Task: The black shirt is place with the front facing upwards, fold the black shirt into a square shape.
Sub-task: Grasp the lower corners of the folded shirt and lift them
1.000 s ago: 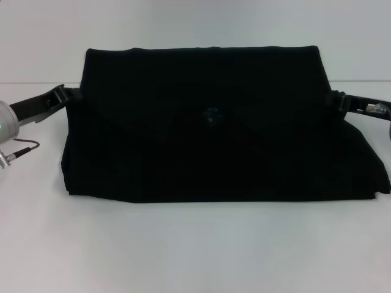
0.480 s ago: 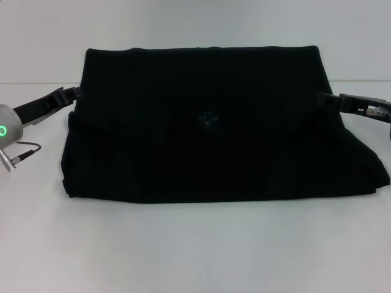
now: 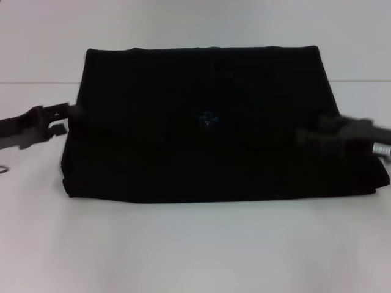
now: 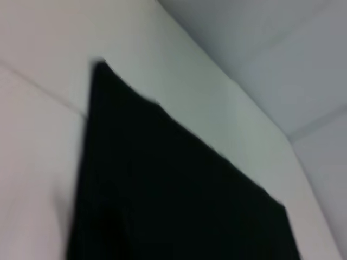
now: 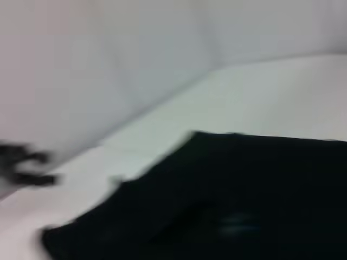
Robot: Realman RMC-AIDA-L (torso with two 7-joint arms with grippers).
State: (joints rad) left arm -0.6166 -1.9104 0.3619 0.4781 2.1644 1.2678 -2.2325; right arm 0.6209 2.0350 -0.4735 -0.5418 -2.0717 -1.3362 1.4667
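The black shirt (image 3: 201,125) lies folded into a wide dark block in the middle of a plain white table (image 3: 195,250), whose far edge meets a pale wall (image 3: 195,24) just behind the cloth. The left gripper (image 3: 61,119) sits at the shirt's left edge with its two fingers parted and nothing between them. The right gripper (image 3: 317,137) reaches over the shirt's right part, and its fingers are parted.

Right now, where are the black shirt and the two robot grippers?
black shirt (image 3: 201,91): head view, its upper folded panel.
left gripper (image 3: 58,119): head view, its fingertips.
right gripper (image 3: 308,137): head view, its blurred tip.
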